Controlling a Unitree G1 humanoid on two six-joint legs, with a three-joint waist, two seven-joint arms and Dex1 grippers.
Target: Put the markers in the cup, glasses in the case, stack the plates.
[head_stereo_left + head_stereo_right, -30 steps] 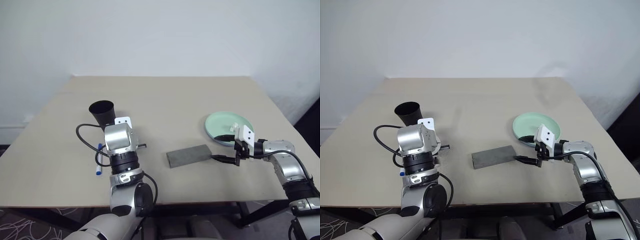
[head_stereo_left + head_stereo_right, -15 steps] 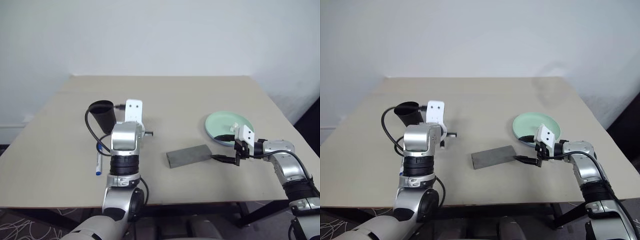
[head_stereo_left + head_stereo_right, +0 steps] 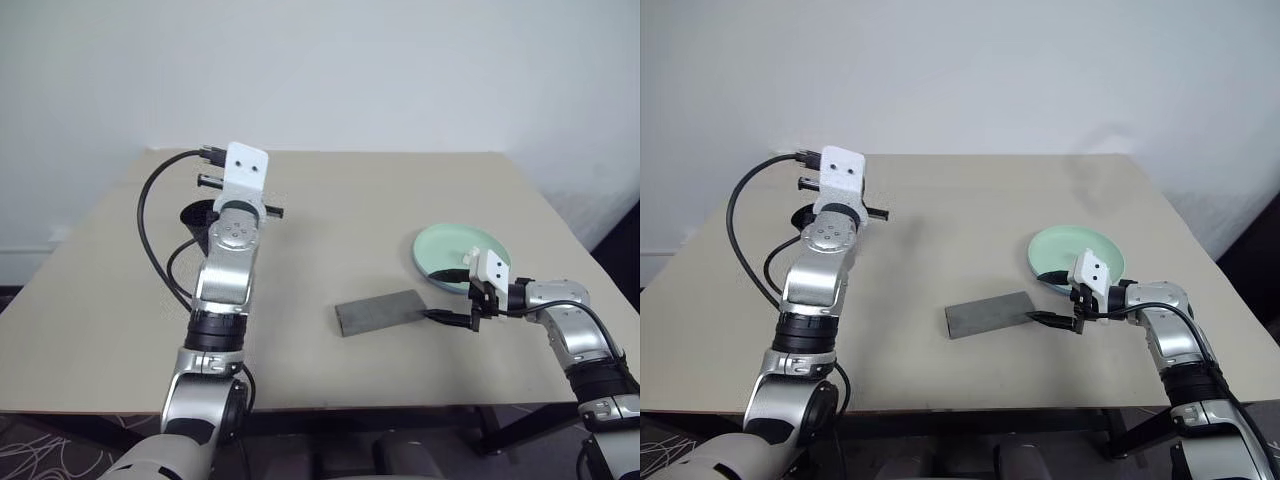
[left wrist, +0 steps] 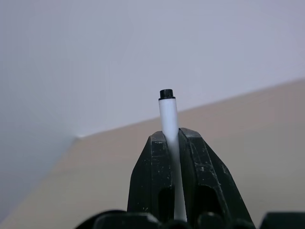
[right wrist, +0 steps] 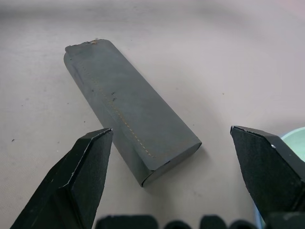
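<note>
A marker [image 4: 168, 125] is being pinched between the closed fingers of the left gripper [image 4: 173, 143], its white barrel sticking out past the fingertips and ending in a small black tip. The gripper is being held high above the table [image 3: 330, 200], roughly level and pointing away, so that the marker can, by judgement, be carried over the cup [image 3: 197, 216]. That black cup is standing on the far left of the table and is being largely hidden by the raised arm; only part of its rim is being seen. Whether the marker is already above the rim cannot be told.

The right gripper [image 5: 174, 157] is being kept spread wide and empty, low over the table, with the near end of the case [image 5: 128, 121] lying between and just beyond its fingers. The grey case is lying flat and closed near the table's middle, apart from both fingers. This pose is being judged as a waiting one, ready for the case step. Just beside that gripper a mint plate [image 3: 455, 250] is resting near the right edge, with the gripper's own dark far finger showing over it. The marker step is being judged as in hand.
</note>
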